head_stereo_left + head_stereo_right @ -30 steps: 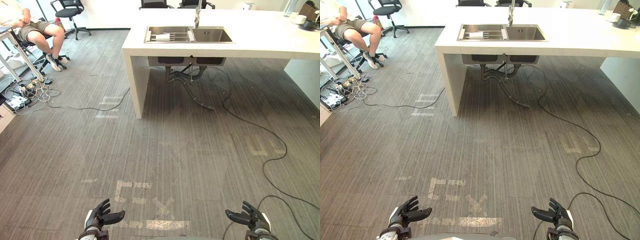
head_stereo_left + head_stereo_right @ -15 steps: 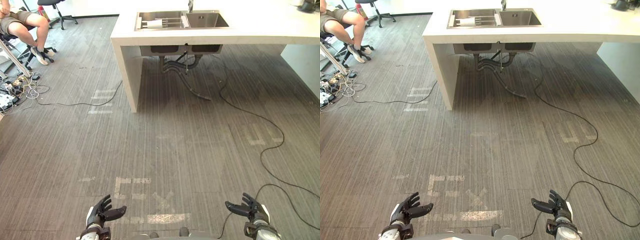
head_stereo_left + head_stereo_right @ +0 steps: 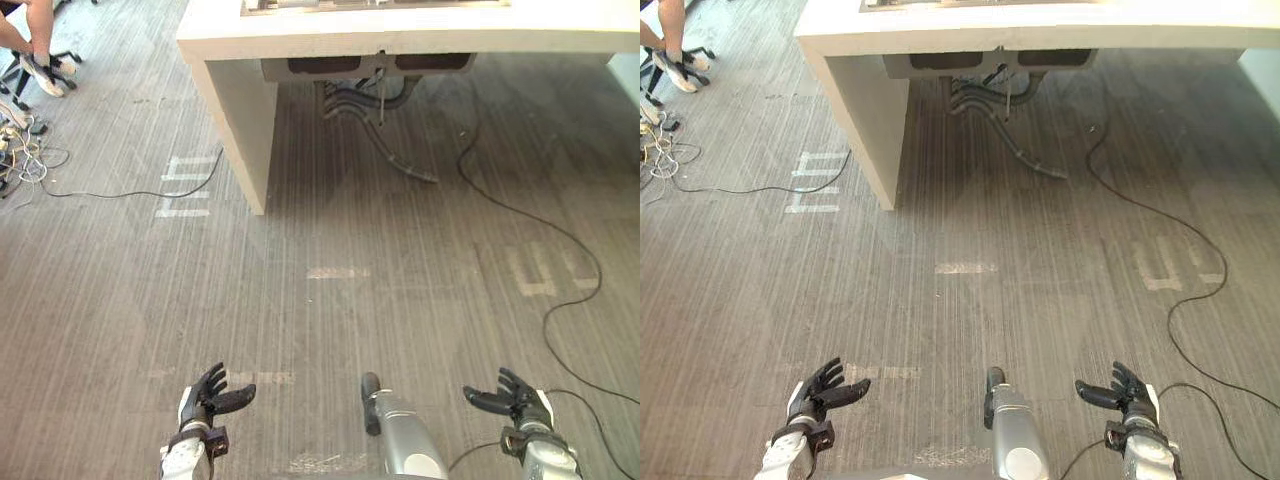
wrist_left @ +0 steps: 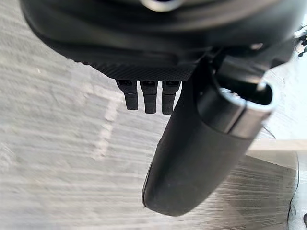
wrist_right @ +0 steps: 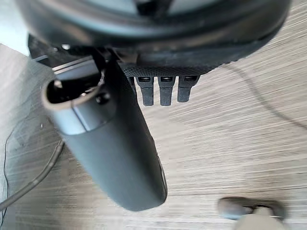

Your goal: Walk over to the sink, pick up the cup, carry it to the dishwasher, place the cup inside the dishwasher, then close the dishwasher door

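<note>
The white counter [image 3: 400,40] stands ahead across the upper part of the eye views, with the sink's steel rim [image 3: 300,4] just at the top edge of the picture. My left hand [image 3: 207,392] hangs low on the left over the grey carpet, fingers spread and holding nothing. My right hand [image 3: 515,402] hangs low on the right in the same way. The left wrist view has straight fingers [image 4: 148,98] and a thumb over bare carpet. In the right wrist view the fingers [image 5: 165,91] are likewise straight above the floor.
Drain pipes [image 3: 370,95] hang under the counter. A thin cable [image 3: 130,192] runs from the counter's left leg [image 3: 240,120] to a tangle of wires [image 3: 15,150]. A seated person's legs [image 3: 35,55] are at the far left. Pale tape marks [image 3: 185,190] lie on the carpet.
The camera has moved forward and tipped down: the counter is nearer and the sink has slid to the top edge. Both hands stay open and low.
</note>
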Controlling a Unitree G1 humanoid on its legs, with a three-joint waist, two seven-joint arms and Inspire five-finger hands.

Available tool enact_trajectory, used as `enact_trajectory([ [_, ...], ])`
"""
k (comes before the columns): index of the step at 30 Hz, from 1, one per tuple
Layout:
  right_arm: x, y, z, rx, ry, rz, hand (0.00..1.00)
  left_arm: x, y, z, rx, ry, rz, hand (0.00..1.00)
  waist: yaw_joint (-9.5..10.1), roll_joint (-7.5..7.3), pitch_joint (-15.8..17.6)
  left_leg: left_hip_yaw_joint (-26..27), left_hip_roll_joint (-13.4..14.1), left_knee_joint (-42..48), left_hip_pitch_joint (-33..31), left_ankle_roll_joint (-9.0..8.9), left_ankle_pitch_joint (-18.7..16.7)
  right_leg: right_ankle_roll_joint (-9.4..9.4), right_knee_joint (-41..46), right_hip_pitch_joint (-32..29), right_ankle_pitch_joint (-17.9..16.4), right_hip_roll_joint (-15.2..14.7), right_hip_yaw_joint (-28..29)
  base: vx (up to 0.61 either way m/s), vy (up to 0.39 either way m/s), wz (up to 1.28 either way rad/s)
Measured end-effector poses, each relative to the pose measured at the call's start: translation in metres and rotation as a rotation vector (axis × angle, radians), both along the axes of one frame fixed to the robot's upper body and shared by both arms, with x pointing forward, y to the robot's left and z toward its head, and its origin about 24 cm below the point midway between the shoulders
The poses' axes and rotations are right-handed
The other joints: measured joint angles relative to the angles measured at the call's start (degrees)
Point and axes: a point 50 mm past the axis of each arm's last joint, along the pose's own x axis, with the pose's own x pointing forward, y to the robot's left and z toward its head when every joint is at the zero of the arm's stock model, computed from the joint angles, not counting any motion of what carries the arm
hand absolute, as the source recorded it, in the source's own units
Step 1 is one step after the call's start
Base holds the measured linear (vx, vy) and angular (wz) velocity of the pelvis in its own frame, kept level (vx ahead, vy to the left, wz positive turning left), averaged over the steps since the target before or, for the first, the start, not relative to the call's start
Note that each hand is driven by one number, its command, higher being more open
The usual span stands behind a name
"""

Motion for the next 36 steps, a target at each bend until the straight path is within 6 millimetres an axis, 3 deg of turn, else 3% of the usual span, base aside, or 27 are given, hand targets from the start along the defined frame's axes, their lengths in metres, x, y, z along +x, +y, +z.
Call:
enact_trajectory([
  [2, 0.005, 0.008, 0.001, 0.030, -0.050, -0.010, 0.90, 0.001, -0.002, 0.002, -0.017, -0.019, 0.006, 0.90, 1.46, -1.44, 0.84, 4.22, 3.06, 10.09, -5.42, 0.57, -0.31, -0.85, -5.43, 8.52, -0.54, 0.87, 0.39, 0.54, -0.232, 0.00],
  [5, 0.015, 0.012, 0.010, 0.037, -0.142, -0.026, 0.90, 0.013, -0.009, 0.014, -0.039, -0.108, 0.012, 0.90, 3.30, -2.32, 1.37, 9.85, 3.90, 7.15, -15.60, 3.08, -1.69, -2.44, -13.24, 17.03, -1.60, 1.44, 1.07, 0.46, -0.134, 0.00],
  [7, 0.015, 0.013, 0.009, 0.042, -0.138, -0.030, 0.90, 0.019, -0.013, 0.022, -0.033, -0.154, -0.015, 0.90, 4.95, -2.62, 1.55, 12.00, 0.38, -5.90, -19.62, 4.01, -2.15, -2.89, -15.77, 21.57, -3.35, 0.89, 1.56, 0.46, -0.001, -0.07],
  [8, 0.013, 0.013, 0.007, 0.040, -0.129, -0.038, 0.90, 0.023, -0.017, 0.029, -0.031, -0.187, -0.035, 0.90, 5.56, -2.95, 1.75, 11.22, -3.49, -18.18, -20.47, 3.63, -0.16, -2.36, -16.51, 23.59, -4.89, -0.15, 1.84, 0.61, 0.058, -0.11],
  [9, 0.012, 0.012, 0.007, 0.040, -0.124, -0.043, 0.90, 0.025, -0.018, 0.033, -0.028, -0.208, -0.044, 0.90, 5.89, -3.05, 1.81, 10.50, -5.34, -25.19, -20.55, 3.25, 2.18, -1.46, -16.63, 24.45, -5.71, -0.66, 2.18, 0.55, 0.105, -0.19],
  [10, 0.010, 0.012, 0.005, 0.040, -0.112, -0.050, 0.90, 0.029, -0.021, 0.044, -0.021, -0.264, -0.058, 0.90, 6.63, -2.79, 1.68, 8.27, -7.65, -37.02, -20.62, 2.84, 6.67, 0.37, -16.88, 25.71, -7.58, -1.00, 3.09, 0.67, 0.173, -0.37],
  [11, 0.004, 0.013, -0.001, 0.051, -0.081, -0.062, 0.90, 0.036, -0.021, 0.058, -0.009, -0.331, -0.064, 0.90, 7.46, -3.06, 1.67, 6.45, -8.79, -38.16, -21.15, 3.96, 12.15, 3.03, -16.93, 27.53, -9.69, -1.52, 4.28, 0.58, 0.181, -0.43],
  [12, 0.001, 0.016, -0.004, 0.061, -0.066, -0.069, 0.90, 0.040, -0.020, 0.066, -0.004, -0.368, -0.062, 0.90, 7.83, -3.68, 1.26, 5.90, -9.88, -37.00, -21.12, 5.44, 14.09, 3.87, -16.52, 28.19, -10.86, -2.64, 4.79, 0.63, 0.205, -0.42],
  [13, 0.000, 0.017, -0.006, 0.067, -0.059, -0.073, 0.90, 0.049, -0.023, 0.083, -0.012, -0.453, -0.061, 0.90, 7.89, -4.79, 1.21, 4.60, -11.54, -34.02, -21.60, 9.29, 15.20, 6.41, -12.00, 27.28, -12.80, -4.50, 5.96, 0.70, 0.237, -0.20],
  [15, -0.004, 0.019, -0.009, 0.079, -0.047, -0.092, 0.90, 0.062, -0.031, 0.108, -0.013, -0.571, -0.112, 0.90, 7.11, -5.25, 1.14, 5.11, -12.18, -27.96, -21.83, 10.46, 8.76, 8.87, 2.74, 22.29, -12.66, -5.73, 8.69, 0.64, 0.220, -0.04],
  [16, -0.007, 0.021, -0.012, 0.092, -0.036, -0.104, 0.90, 0.068, -0.034, 0.119, -0.008, -0.619, -0.138, 0.90, 6.71, -5.64, 1.18, 5.24, -12.72, -26.49, -20.41, 10.62, 6.20, 15.93, 12.65, 18.89, -10.27, -6.74, 9.24, 0.66, 0.202, 0.13],
  [17, -0.010, 0.027, -0.016, 0.115, -0.022, -0.105, 0.90, 0.075, -0.036, 0.132, 0.005, -0.672, -0.171, 0.90, 5.30, -6.21, 1.15, 4.67, -13.81, -26.08, -17.26, 11.31, 3.95, 20.42, 25.50, 14.53, -6.87, -7.86, 9.84, 0.65, 0.178, 0.20],
  [19, -0.009, 0.036, -0.020, 0.144, -0.015, -0.090, 0.90, 0.081, -0.036, 0.149, 0.025, -0.740, -0.190, 0.90, 4.33, -6.47, 1.17, 4.44, -14.38, -27.66, -10.56, 11.63, 2.00, 19.28, 38.01, 9.44, -7.50, -9.62, 8.34, 0.69, 0.125, 0.04],
  [21, -0.007, 0.048, -0.023, 0.171, -0.013, -0.042, 0.90, 0.082, -0.038, 0.180, 0.047, -0.880, -0.195, 0.90, 3.97, -6.13, 0.98, 4.39, -13.44, -33.51, -0.34, 10.44, -0.87, 13.19, 39.28, 3.63, -10.41, -10.58, 3.32, 0.64, 0.038, -0.23],
  [22, -0.007, 0.050, -0.023, 0.176, -0.014, -0.036, 0.90, 0.082, -0.039, 0.188, 0.053, -0.925, -0.195, 0.90, 3.89, -5.95, 0.76, 4.39, -12.99, -34.53, 1.28, 10.08, -1.34, 11.92, 37.85, 1.80, -11.16, -10.36, 2.45, 0.53, -0.043, -0.13],
  [23, -0.006, 0.051, -0.023, 0.182, -0.017, -0.028, 0.90, 0.082, -0.041, 0.202, 0.060, -1.004, -0.195, 0.90, 3.58, -5.78, 0.44, 4.37, -12.29, -36.16, 4.35, 9.53, -1.99, 9.90, 33.55, -1.83, -12.34, -10.00, 1.19, 0.52, -0.086, 0.01],
  [25, -0.005, 0.051, -0.022, 0.181, -0.021, -0.024, 0.90, 0.083, -0.041, 0.221, 0.073, -1.107, -0.182, 0.90, 2.55, -5.13, 0.59, 3.47, -10.81, -38.22, 8.68, 8.53, -2.98, 8.47, 21.33, -6.83, -11.83, -8.65, 1.03, 0.60, -0.145, 0.26],
  [26, -0.007, 0.049, -0.022, 0.178, -0.017, -0.026, 0.90, 0.085, -0.041, 0.225, 0.072, -1.133, -0.166, 0.90, 2.04, -4.33, 0.27, 2.58, -9.59, -38.57, 9.82, 7.53, -3.87, 7.81, 13.52, -8.08, -9.63, -7.48, 1.54, 0.57, -0.186, 0.51],
  [27, -0.014, 0.048, -0.024, 0.175, -0.001, -0.031, 0.90, 0.086, -0.039, 0.230, 0.081, -1.157, -0.132, 0.90, 1.72, -4.42, -0.06, 2.44, -8.98, -38.73, 11.77, 5.51, -5.38, 7.43, 3.44, -8.63, -2.09, -6.27, 3.22, 0.62, -0.221, 0.48],
  [28, -0.020, 0.046, -0.025, 0.171, 0.015, -0.035, 0.90, 0.086, -0.037, 0.230, 0.082, -1.160, -0.110, 0.90, 1.35, -4.43, -0.19, 2.20, -8.79, -38.41, 12.96, 4.19, -6.40, 6.55, 1.89, -7.74, 4.66, -5.92, 3.50, 0.78, -0.260, 0.26],
  [29, -0.025, 0.036, -0.024, 0.147, 0.035, -0.039, 0.90, 0.084, -0.035, 0.226, 0.073, -1.146, -0.053, 0.90, 1.58, -1.48, -0.81, 2.05, -5.81, -37.09, 14.18, 2.91, -7.50, 4.80, 3.70, -6.79, 5.76, -3.55, 2.98, 0.55, -0.179, 0.03],
  [30, -0.025, 0.034, -0.024, 0.140, 0.035, -0.042, 0.90, 0.084, -0.033, 0.227, 0.074, -1.147, -0.033, 0.90, 1.87, -0.98, -1.27, 1.98, -4.90, -36.22, 13.81, 2.41, -6.95, 4.22, 4.57, -6.53, 4.24, -3.21, 3.04, 0.63, -0.217, 0.01],
  [31, -0.025, 0.029, -0.022, 0.133, 0.030, -0.057, 0.90, 0.086, -0.034, 0.230, 0.071, -1.162, -0.022, 0.90, 1.91, -0.89, -1.31, 1.28, -4.57, -32.34, 13.36, 1.27, -3.96, 3.31, 6.32, -5.24, 1.04, -3.31, 2.26, 0.47, -0.182, 0.10],
  [32, -0.026, 0.029, -0.022, 0.132, 0.032, -0.058, 0.90, 0.086, -0.035, 0.230, 0.068, -1.164, -0.024, 0.90, 1.79, -0.86, -1.31, 0.98, -4.36, -31.15, 13.10, 0.96, -3.33, 3.15, 6.11, -4.65, 0.70, -3.32, 1.93, 0.67, -0.267, 0.44],
  [33, -0.032, 0.028, -0.021, 0.124, 0.034, -0.054, 0.90, 0.087, -0.042, 0.232, 0.039, -1.176, -0.038, 0.90, 1.61, -0.89, -1.27, -0.66, -3.00, -19.28, 9.27, 0.52, 2.23, 2.34, 3.62, 0.60, -0.54, -3.26, 0.31, 0.49, -0.197, 0.47],
  [34, -0.034, 0.029, -0.018, 0.114, 0.019, -0.042, 0.90, 0.085, -0.049, 0.236, 0.016, -1.199, -0.054, 0.90, 2.14, -1.00, -1.20, -0.67, -1.12, -8.84, 5.15, 0.08, 3.22, 1.92, 0.59, 5.02, -0.81, -3.04, -0.01, 0.46, -0.173, 0.45],
  [36, -0.032, 0.029, -0.014, 0.101, -0.004, -0.021, 0.90, 0.082, -0.054, 0.245, 0.008, -1.240, -0.088, 0.90, 2.92, -1.08, -1.16, 0.27, 0.70, -0.32, 0.37, 0.17, 1.37, 1.92, -3.21, 9.71, -0.82, -2.63, -0.03, 0.37, -0.103, 0.06],
])
